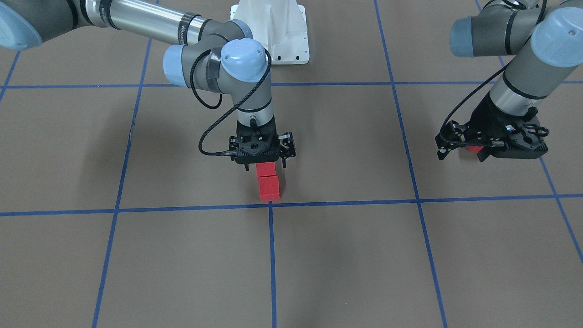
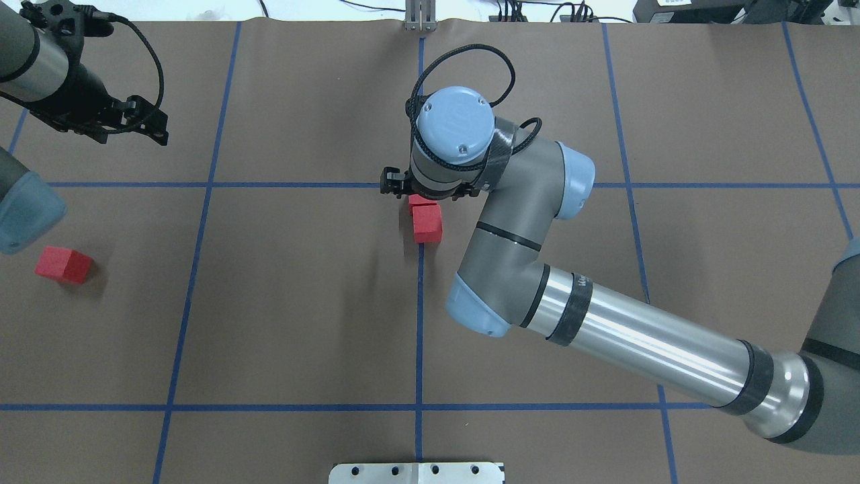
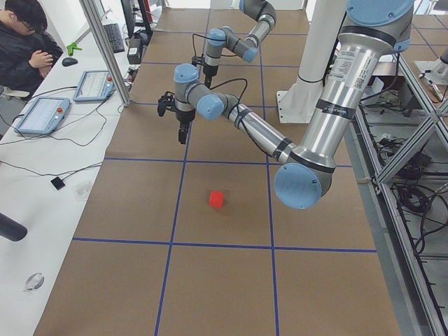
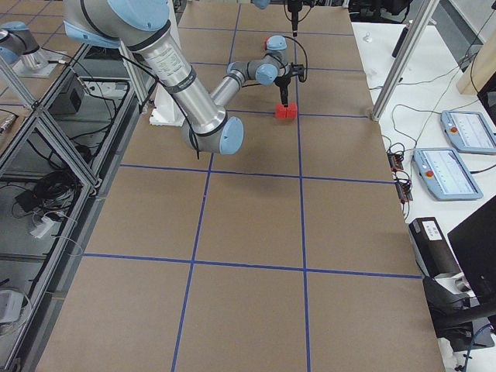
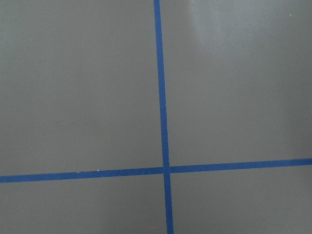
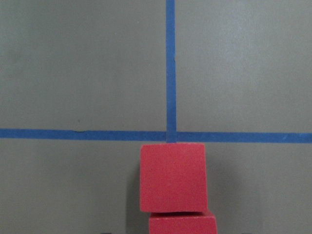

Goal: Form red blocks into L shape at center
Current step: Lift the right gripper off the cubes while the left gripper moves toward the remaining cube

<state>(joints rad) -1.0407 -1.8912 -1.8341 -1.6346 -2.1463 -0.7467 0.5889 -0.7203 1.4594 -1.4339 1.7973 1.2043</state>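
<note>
Right arm (image 2: 605, 336) is nearest the overhead camera: it reaches in from the table's right edge to mid-table, wrist vertical. Table (image 2: 302, 302): brown, blue tape grid. Left arm (image 1: 524, 77) is held toward the far left corner, wrist raised; its camera sees only bare table and a tape crossing. Right fingers (image 1: 248, 165) point straight down over the block pair, spread wider than a block and gripping nothing. Cannot tell whether the tips flank the rear block or hang just above it. Left fingers (image 1: 440, 150) also stand apart and empty. First block (image 1: 268, 188) sits just on the robot's side of the center (image 1: 270, 204), its far face at the tape line. Second block (image 1: 265, 169) touches it on the side toward the robot's edge, offset slightly sideways. Third block (image 2: 64, 264) lies loose on the left part of the table, well apart from the pair and nearer the robot's edge than the left fingers. Judgement: the two-block stem looks laid, and the L's foot is not yet placed. The next move calls for the right arm to clear. The left arm, being closer, should take the third block and set it flush against the side of an end block, square to the row. The small offset in the stem may want correcting.
</note>
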